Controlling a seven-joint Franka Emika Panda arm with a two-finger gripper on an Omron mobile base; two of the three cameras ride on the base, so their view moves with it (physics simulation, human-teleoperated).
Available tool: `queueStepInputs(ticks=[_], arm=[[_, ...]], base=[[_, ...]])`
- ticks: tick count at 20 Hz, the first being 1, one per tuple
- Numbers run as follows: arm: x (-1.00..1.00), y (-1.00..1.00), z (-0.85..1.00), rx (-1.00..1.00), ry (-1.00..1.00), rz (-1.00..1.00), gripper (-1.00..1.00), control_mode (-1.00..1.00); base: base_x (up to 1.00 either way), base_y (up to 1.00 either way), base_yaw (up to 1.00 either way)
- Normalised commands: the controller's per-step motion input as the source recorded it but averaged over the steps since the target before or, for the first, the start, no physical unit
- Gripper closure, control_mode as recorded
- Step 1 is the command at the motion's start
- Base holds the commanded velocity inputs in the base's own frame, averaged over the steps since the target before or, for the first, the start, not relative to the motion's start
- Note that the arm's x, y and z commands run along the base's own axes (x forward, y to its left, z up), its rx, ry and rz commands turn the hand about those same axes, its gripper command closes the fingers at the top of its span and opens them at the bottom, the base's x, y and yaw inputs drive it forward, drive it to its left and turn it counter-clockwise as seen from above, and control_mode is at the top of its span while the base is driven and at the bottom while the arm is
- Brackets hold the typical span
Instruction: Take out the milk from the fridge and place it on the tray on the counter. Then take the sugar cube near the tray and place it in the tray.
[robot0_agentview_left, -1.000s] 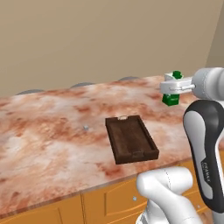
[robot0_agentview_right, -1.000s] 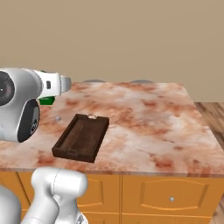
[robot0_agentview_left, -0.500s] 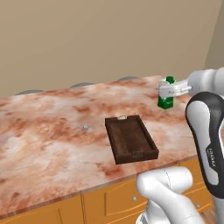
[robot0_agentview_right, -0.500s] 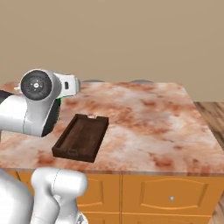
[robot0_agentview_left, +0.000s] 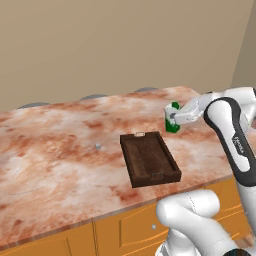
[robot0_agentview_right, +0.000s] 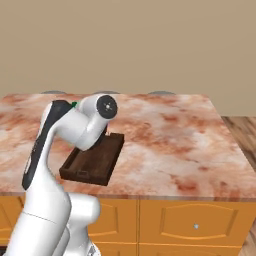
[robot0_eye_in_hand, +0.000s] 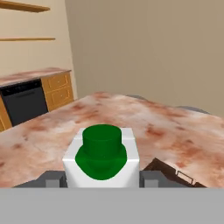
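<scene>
This is a home kitchen, rendered in simulation. A reddish-brown and cream marbled stone counter sits over orange wooden cabinets with small knobs, against plain beige walls. The hand view adds a second counter run with drawers, a black appliance built under it, and wooden wall shelves.

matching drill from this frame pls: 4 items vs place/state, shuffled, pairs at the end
Items:
1. milk
2. tray
3. sugar cube
4. gripper

Place or state:
A. lying alone on bare counter, apart from the rest
B. shallow dark brown wood, nothing lying in it
C. closed around a carton above the countertop
D. white with a green cap, held between two fingers

Pairs: 1-D, 2-B, 3-A, 4-C
</scene>
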Motion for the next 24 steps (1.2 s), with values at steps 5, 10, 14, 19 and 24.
queueStepInputs(ticks=[5, 10, 14, 19, 24], arm=[[0.66, -0.13, -0.67, 0.0, 0.02, 0.34, 1.0, -1.0], [0.38, -0.35, -0.45, 0.0, 0.06, 0.33, 1.0, -1.0], [0.39, -0.1, -0.3, 0.0, 0.07, 0.23, 1.0, -1.0], [0.42, 0.0, -0.28, 0.0, 0.01, 0.15, 1.0, -1.0], [0.37, -0.01, -0.29, 0.0, -0.01, 0.05, 1.0, -1.0]], base=[[0.0, 0.0, 0.0], [0.0, 0.0, 0.0], [0.0, 0.0, 0.0], [0.0, 0.0, 0.0], [0.0, 0.0, 0.0]])
